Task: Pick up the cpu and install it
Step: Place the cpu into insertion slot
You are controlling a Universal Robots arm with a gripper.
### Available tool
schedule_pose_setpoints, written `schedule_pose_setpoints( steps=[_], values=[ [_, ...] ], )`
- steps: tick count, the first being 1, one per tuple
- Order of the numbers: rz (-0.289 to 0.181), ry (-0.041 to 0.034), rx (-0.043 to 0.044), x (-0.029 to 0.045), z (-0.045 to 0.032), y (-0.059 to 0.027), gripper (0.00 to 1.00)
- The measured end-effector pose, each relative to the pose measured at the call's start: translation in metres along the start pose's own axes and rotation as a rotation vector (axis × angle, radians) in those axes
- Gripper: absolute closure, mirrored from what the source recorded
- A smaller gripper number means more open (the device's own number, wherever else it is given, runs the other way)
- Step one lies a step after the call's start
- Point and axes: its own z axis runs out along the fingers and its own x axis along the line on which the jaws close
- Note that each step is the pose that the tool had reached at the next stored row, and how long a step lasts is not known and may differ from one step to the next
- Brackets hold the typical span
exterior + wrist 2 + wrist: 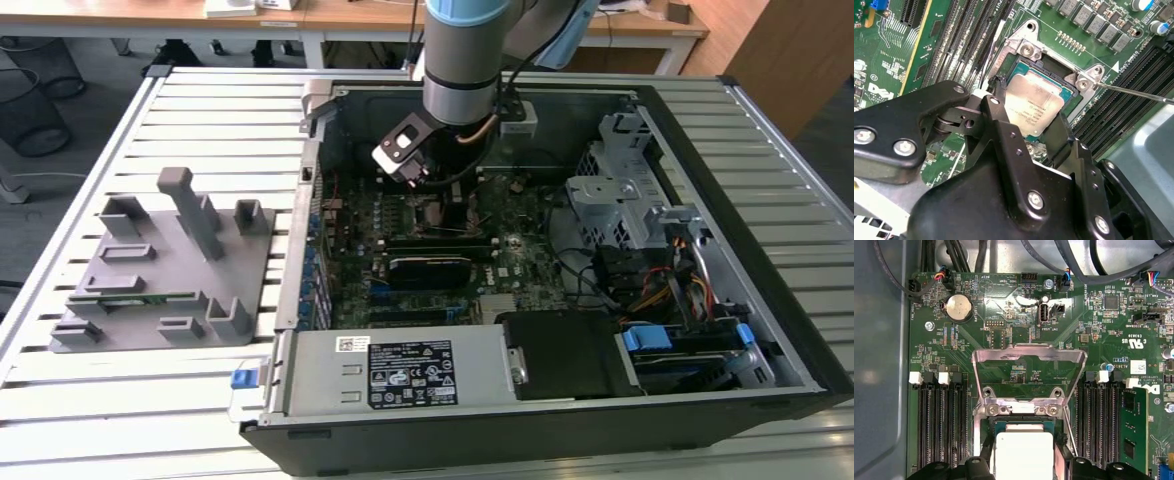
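Observation:
The cpu (1035,102) (1024,452) is a flat square chip with a silver-grey top. It lies in the opening of the socket frame (1026,47) on the green motherboard. My gripper (1030,109) (1024,462) is shut on it, with a black finger (1000,95) pressed against each of two opposite edges. The socket's metal load plate (1029,357) stands swung open beyond the chip, and its thin lever (1134,92) sticks out to one side. In the exterior view my gripper (434,195) reaches down into the open computer case (747,250), near the case's far wall.
Memory slots (939,425) flank the socket on both sides, and a green memory stick (1134,425) sits in one. A grey fixture plate (160,270) lies on the slatted table at the exterior view's left. A drive cage (614,190), cables and a power supply (400,370) crowd the case.

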Motion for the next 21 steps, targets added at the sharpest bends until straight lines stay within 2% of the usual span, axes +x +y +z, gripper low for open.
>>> schedule_pose_setpoints(
  steps=[3,4,10,14,21],
  values=[
    [0.0,0.0005,-0.0005,0.0001,0.0004,0.0001,0.45],
    [0.0,0.0009,-0.0005,0.0002,0.0005,0.0001,0.39],
    [0.0,0.0016,-0.001,0.0005,0.0,0.0003,0.39],
    [0.0,0.0009,-0.0004,0.0004,-0.0051,0.0002,0.39],
    [0.0,0.001,-0.0003,0.0011,-0.0053,0.0004,0.39]
  ],
)
